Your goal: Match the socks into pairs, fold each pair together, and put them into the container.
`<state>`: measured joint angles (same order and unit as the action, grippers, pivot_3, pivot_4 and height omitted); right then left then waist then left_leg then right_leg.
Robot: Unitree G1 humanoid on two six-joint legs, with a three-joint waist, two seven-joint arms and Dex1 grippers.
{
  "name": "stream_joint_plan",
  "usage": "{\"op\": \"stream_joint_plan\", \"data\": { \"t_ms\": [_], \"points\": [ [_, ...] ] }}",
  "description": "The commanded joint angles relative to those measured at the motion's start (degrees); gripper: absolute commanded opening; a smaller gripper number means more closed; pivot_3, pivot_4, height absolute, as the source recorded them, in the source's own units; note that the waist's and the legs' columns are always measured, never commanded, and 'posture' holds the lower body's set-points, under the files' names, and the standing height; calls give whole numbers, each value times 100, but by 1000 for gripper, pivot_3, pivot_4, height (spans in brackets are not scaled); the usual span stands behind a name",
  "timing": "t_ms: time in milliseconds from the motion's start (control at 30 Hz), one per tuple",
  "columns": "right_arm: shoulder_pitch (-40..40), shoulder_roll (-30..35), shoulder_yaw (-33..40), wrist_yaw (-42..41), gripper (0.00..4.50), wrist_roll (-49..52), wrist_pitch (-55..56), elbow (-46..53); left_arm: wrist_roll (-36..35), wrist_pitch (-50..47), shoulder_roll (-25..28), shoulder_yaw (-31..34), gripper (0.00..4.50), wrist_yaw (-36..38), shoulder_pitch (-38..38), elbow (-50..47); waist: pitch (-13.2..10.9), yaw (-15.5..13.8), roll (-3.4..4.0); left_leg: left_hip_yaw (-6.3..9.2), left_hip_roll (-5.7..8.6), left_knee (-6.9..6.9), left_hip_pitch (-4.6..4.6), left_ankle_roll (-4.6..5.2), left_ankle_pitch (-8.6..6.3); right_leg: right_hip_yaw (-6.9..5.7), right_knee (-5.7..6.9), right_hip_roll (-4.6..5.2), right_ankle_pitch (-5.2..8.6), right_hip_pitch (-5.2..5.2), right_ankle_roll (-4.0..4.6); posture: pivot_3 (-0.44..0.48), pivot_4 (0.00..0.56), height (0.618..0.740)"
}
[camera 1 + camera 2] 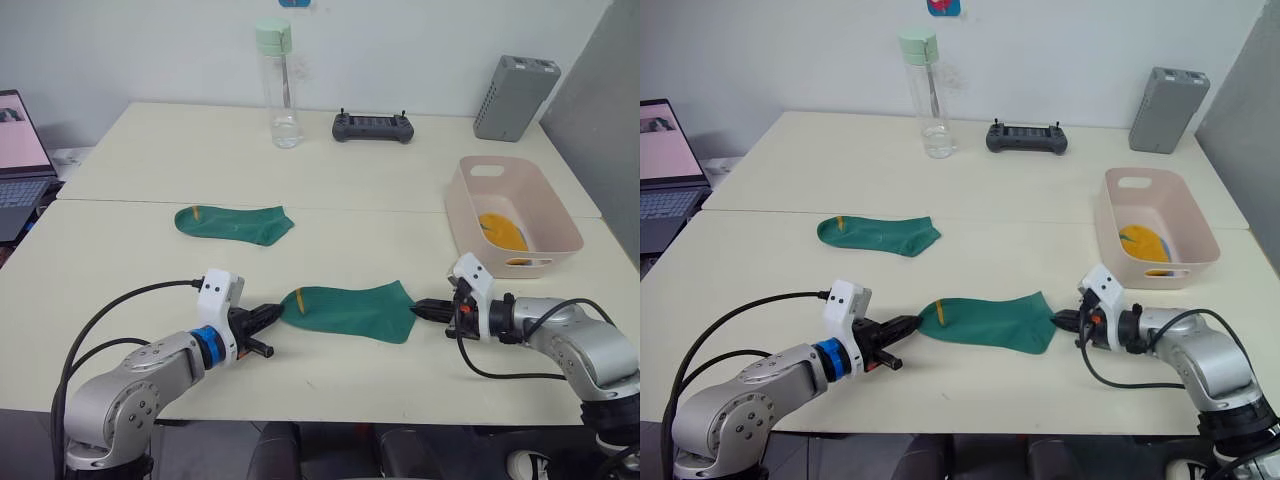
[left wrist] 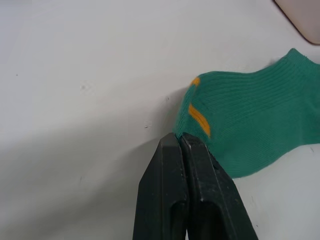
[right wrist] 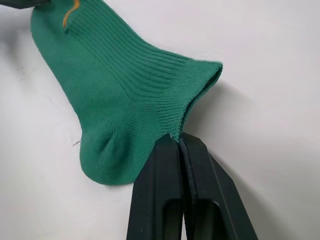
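Note:
A dark green sock [image 1: 350, 310] with a yellow mark lies flat near the table's front edge. My left gripper [image 1: 272, 314] is shut at its toe end, and in the left wrist view the fingertips [image 2: 172, 142] pinch the sock's edge [image 2: 250, 120]. My right gripper [image 1: 420, 310] is shut at the cuff corner [image 3: 172, 131] of the same sock. A second dark green sock [image 1: 235, 223] lies further back on the left. The pink container [image 1: 455, 205] stands at the right with a mustard yellow sock [image 1: 500, 232] inside it.
At the back of the table stand a clear water bottle [image 1: 278, 85], a black handheld controller [image 1: 373, 126] and a grey ribbed box [image 1: 515, 97]. An open laptop [image 1: 20, 150] sits off the table's left side.

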<state>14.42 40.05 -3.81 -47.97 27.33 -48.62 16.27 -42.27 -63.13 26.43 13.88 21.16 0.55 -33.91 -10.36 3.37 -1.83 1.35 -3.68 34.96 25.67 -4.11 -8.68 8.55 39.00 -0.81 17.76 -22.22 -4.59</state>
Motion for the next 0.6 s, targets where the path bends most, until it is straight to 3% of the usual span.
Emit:
{"op": "stream_joint_plan", "data": {
  "t_ms": [33, 367, 433, 600],
  "points": [
    [145, 33, -51, -161, 43, 53, 36, -20, -139, 1, -38, 80, 0, -118, 67, -205, 0, 0, 0, 0, 0, 0, 0, 0, 0, 1, 0, 0, 0, 0, 0, 0, 150, 740],
    [376, -16, -226, -213, 43, -116, 170, -298, -53, 186, -57, -128, 0, -124, 83, -85, 0, 1, 0, 0, 0, 0, 0, 0, 0, -1, -1, 0, 2, -1, 3, 0, 150, 740],
    [316, 43, -222, -257, 474, -112, 148, -223, 84, 329, 13, -201, 0, -89, 96, -73, 0, 0, 0, 0, 1, 0, 1, 0, 0, -1, -1, 0, 3, -1, 5, 0, 150, 740],
    [268, -15, 301, 49, 2037, -75, 356, -76, 79, 656, 359, 102, 1205, 238, 24, 60, 0, -1, 0, 0, 0, -1, 1, 0, 0, 0, -1, 0, 4, -2, 6, 0, 150, 740]
  ]
}}
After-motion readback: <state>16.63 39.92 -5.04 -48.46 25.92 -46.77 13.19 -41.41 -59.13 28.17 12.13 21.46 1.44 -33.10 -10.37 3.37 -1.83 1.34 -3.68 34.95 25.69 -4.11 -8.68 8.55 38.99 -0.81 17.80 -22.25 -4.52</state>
